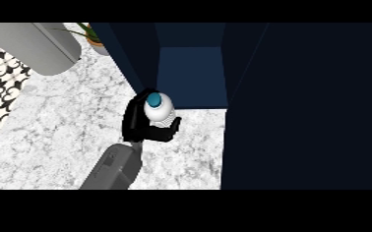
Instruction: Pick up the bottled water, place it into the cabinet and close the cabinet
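Nearest you, one grey forearm (112,169) comes up from the lower edge, left of centre, over the marbled white tabletop (58,128). You can't tell from this view alone which arm it is; by its place at the left it reads as your left. At its end the black left hand (139,123) is wrapped round the bottle (159,109): the fingers (169,128) curl under and across the bottle's near side, and the rest of the hand runs up its left side. You see the bottle from above, white body with a teal cap (154,100), upright in the hand.

The bottle sits just at the front edge of the open cabinet (190,76), at the left part of the opening, close beside the dark left side wall. You cannot tell whether it rests on anything. To your right a large dark panel (298,108) fills the view.

Farther off, at the upper left, lie a grey rounded object (40,46) and a potted plant (91,37).
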Controlling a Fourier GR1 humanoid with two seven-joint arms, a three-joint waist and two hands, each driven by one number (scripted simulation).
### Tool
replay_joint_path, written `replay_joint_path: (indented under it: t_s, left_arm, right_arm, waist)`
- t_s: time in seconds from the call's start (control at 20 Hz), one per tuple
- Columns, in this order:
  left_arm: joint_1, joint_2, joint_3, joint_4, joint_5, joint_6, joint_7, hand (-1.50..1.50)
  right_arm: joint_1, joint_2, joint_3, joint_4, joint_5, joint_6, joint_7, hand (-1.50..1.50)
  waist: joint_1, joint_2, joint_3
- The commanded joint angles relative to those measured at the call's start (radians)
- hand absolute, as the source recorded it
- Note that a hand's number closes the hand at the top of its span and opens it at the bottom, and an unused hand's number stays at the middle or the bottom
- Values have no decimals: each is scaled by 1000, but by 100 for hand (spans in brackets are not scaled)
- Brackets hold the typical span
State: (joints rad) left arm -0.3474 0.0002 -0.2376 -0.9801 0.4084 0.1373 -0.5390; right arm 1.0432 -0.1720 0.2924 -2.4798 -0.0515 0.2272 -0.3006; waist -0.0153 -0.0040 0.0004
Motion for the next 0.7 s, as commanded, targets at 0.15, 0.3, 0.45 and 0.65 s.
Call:
replay_joint_path:
  t_s: [0.15, 0.3, 0.45, 0.65]
  left_arm:
    - [-201, 0, -106, -37, 39, 241, 148, 150]
    - [-318, 0, -147, 10, 71, 321, 196, 150]
    - [-372, 0, -213, 37, 58, 412, 231, 150]
    - [-504, 0, -186, 204, 142, 465, 242, 150]
  right_arm:
    - [-26, 28, 5, -19, -25, -20, 7, -150]
    - [-82, 14, -51, -32, -91, -16, 51, -150]
    - [-47, 21, -5, -90, -38, -29, 79, -150]
    - [-37, 1, -49, -44, -81, 12, 41, -150]
  waist:
    - [-9, 2, 0]
    - [-13, 7, 0]
    - [-14, 5, -1]
    - [-36, 11, -1]
